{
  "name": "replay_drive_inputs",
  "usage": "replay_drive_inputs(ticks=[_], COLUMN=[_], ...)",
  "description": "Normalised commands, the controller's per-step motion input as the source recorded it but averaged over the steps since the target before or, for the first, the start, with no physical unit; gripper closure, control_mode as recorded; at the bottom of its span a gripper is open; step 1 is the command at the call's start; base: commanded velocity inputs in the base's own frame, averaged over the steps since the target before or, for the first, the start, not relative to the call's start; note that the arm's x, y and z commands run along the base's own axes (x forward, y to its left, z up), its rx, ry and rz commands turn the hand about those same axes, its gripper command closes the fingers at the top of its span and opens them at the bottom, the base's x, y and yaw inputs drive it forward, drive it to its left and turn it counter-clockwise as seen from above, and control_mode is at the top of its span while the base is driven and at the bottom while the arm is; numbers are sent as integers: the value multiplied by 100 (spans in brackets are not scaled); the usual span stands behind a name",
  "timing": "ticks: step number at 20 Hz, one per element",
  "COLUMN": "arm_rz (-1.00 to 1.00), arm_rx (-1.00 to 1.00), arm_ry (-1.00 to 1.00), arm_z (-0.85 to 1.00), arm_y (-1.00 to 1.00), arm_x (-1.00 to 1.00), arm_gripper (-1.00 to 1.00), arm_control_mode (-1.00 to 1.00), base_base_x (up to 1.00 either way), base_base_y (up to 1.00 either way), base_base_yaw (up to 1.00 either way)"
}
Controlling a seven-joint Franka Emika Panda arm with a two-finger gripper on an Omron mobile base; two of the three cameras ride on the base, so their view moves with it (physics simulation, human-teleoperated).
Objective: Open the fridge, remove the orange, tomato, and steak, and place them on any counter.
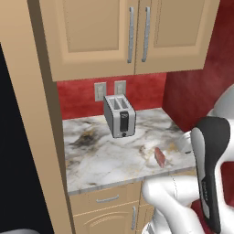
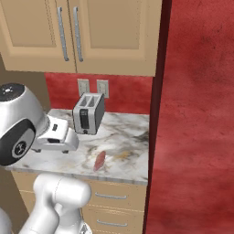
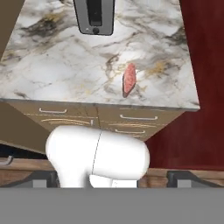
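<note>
The table (image 1: 105,160) looks like polished stone, white-grey marble with brownish and dark veins, smooth with a faint sheen, over cabinet fronts (image 3: 131,120) of matt beige wood with satin steel bar handles (image 1: 131,34). The toaster (image 1: 119,115) by the table's back edge has brushed grey metal sides and a black front panel, while the steak (image 1: 160,156) near the front edge looks moist, pinkish-red and paler-streaked. The wall (image 2: 196,114) is matt mottled red, slightly rough, and the robot's arm (image 1: 183,201) is glossy white plastic with dark smooth joints.
</note>
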Motion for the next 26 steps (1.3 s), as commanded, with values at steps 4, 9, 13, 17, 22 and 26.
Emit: replay_drive_inputs(ticks=[4,9,13,17,22,26], arm_rz=[0,0,0,0,0,0], arm_rx=[-4,0,0,0,0,0], arm_ry=[-2,-5,-14,-13,-2,0], arm_z=[59,12,-16,-25,-9,0], arm_y=[12,1,8,15,15,0], arm_x=[-61,-16,0,0,-1,0], arm_gripper=[-100,-100,-100,-100,-100,-100], arm_control_mode=[-100,-100,-100,-100,100,100], base_base_x=[0,0,0,0,-3,-33], base_base_y=[0,0,0,0,5,27], base_base_yaw=[0,0,0,0,0,0])
